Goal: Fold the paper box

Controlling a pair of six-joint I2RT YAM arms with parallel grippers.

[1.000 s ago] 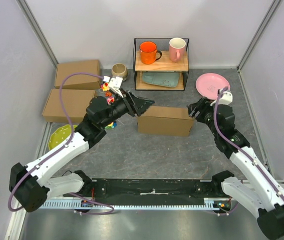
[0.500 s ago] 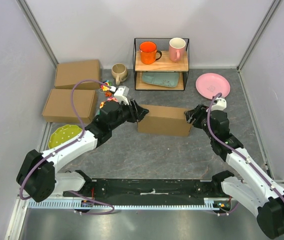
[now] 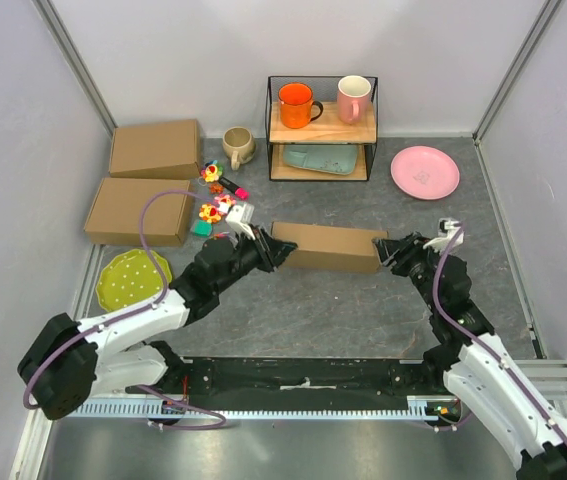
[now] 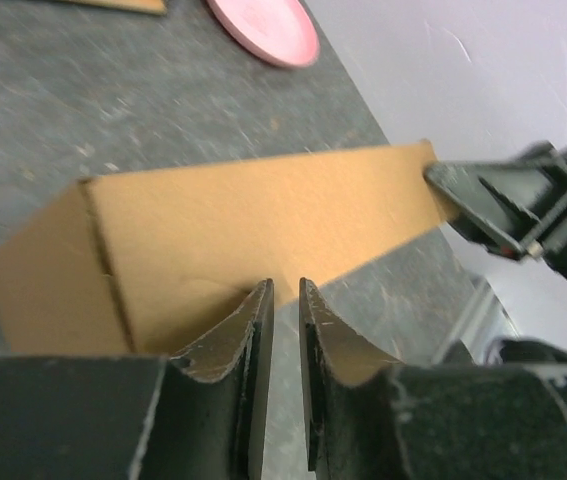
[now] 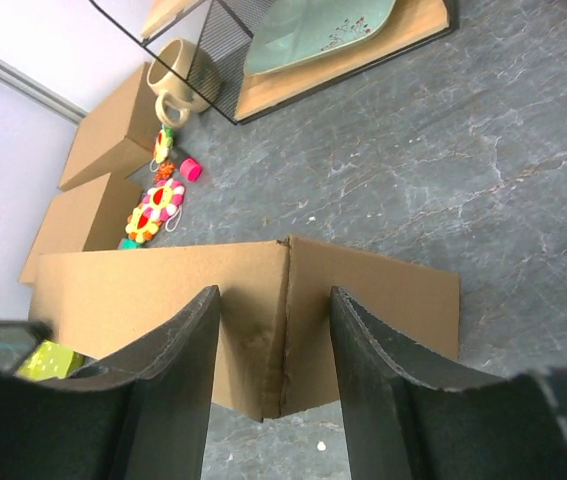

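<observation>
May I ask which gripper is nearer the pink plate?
Right. The right gripper is at the right end of the box, near the pink plate; the left gripper is at its left end, farther.

the paper box is plain brown corrugated cardboard, closed up into a long, low rectangular block. it stands on edge just in front of the wire shelf, lengthwise across and slightly skewed.

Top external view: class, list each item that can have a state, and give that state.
paper box, closed, standing on edge
left gripper, shut, at the box's left end
right gripper, open, at the box's right end
orange mug, upright
pink mug, upright
beige mug, upright
far cardboard box, closed
near cardboard box, closed
</observation>
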